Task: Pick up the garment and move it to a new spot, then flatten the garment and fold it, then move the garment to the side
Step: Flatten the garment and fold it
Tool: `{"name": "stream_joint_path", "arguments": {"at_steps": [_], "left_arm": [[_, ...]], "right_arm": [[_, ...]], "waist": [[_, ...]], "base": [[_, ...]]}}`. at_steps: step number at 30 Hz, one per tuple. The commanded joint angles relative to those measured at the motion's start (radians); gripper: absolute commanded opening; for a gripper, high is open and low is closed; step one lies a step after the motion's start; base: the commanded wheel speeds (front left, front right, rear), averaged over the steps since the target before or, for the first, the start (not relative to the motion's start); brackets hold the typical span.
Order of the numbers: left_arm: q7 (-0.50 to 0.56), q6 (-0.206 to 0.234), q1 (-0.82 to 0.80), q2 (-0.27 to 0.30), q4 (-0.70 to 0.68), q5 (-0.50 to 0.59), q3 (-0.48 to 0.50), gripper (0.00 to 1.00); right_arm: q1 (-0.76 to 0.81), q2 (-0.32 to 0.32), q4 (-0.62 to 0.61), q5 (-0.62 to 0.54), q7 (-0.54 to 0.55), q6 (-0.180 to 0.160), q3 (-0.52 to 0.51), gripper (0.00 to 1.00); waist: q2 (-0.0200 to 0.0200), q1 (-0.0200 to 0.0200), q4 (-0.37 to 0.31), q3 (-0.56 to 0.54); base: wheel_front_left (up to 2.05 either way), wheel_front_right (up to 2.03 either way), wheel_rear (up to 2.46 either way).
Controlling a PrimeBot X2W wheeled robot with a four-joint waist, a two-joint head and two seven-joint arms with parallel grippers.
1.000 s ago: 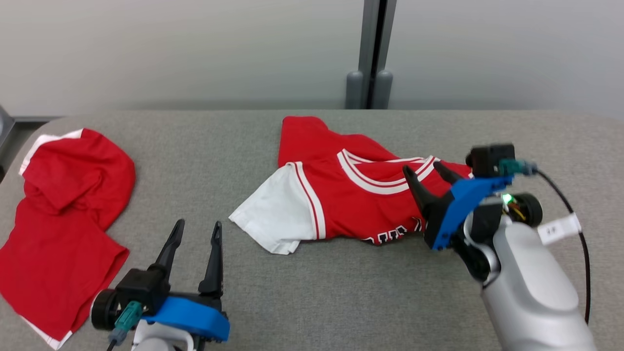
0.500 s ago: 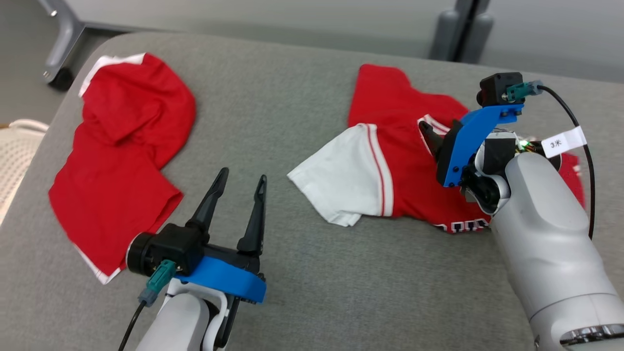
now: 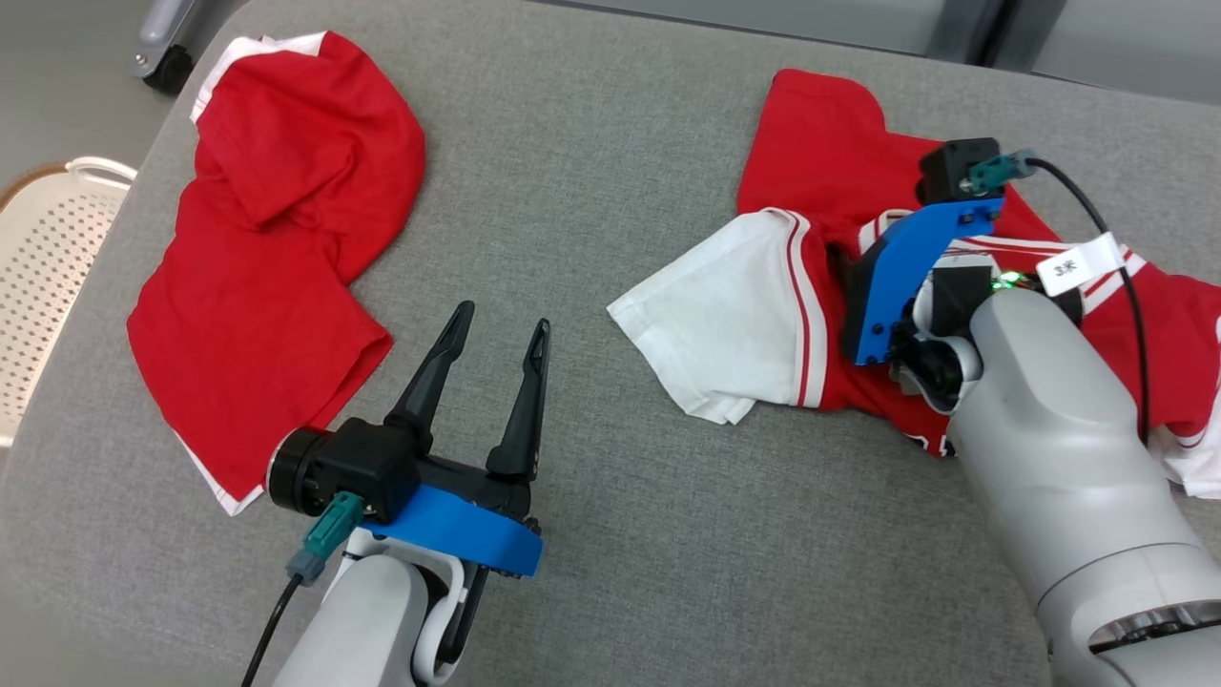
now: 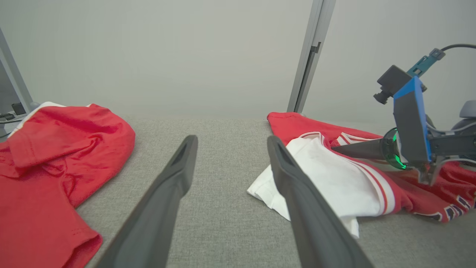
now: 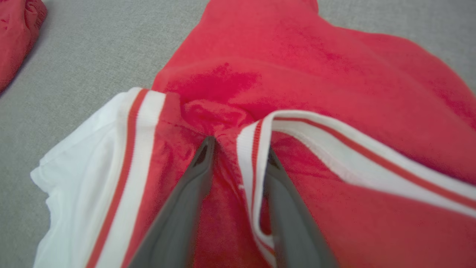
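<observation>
— What was changed at the right gripper [image 5: 240,149]?
— Its fingers [image 5: 186,201] were lowered into the jersey [image 3: 820,162] collar and drawn closer, not yet clamped.
— The left gripper [image 3: 504,320]?
— Left wide apart. The jersey lies crumpled at the table's [image 3: 591,143] right; lifting has not begun.

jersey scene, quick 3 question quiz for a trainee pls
1. True or false: the left gripper holds the jersey.
2. Which part of the jersey sits between the fingers of the right gripper? A) striped trim B) white sleeve C) lettering
3. How many garments lie on the table?
Key: 1 false; 2 A; 3 two, the jersey and a red shirt.
</observation>
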Motion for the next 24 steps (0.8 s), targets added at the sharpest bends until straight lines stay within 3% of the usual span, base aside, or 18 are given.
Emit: {"name": "stream_joint_path", "arguments": {"at_steps": [1,6,11,20,24], "left_arm": [[-0.005,-0.004,-0.008,-0.001,0.007,0.009,0.011,1.00],[-0.005,-0.009,0.013,0.002,0.019,0.012,0.030,1.00],[-0.005,-0.012,0.030,0.009,0.028,0.016,0.046,1.00],[-0.005,-0.009,0.070,0.028,0.037,0.013,0.061,1.00],[-0.005,-0.004,0.091,0.034,0.040,0.009,0.066,1.00]], "right_arm": [[0.009,0.004,-0.010,0.043,-0.009,0.000,0.051,0.00],[0.010,0.002,-0.070,0.122,-0.062,0.000,0.154,0.00],[-0.019,-0.011,-0.150,0.146,-0.187,0.000,0.240,0.00],[-0.100,-0.096,-0.342,0.121,-0.521,0.000,0.437,0.00],[-0.108,-0.154,-0.464,0.131,-0.556,0.000,0.467,0.00]], "waist": [[-0.0002,-0.0001,-0.012,-0.013],[-0.0002,-0.0001,-0.042,-0.056],[-0.0002,-0.0001,-0.065,-0.109],[-0.0002,-0.0001,-0.103,-0.218],[-0.0002,-0.0001,-0.124,-0.260]], "base": [[0.00,0.00,0.00],[0.00,0.00,0.00],[0.00,0.00,0.00],[0.00,0.00,0.00],[0.00,0.00,0.00]]}}
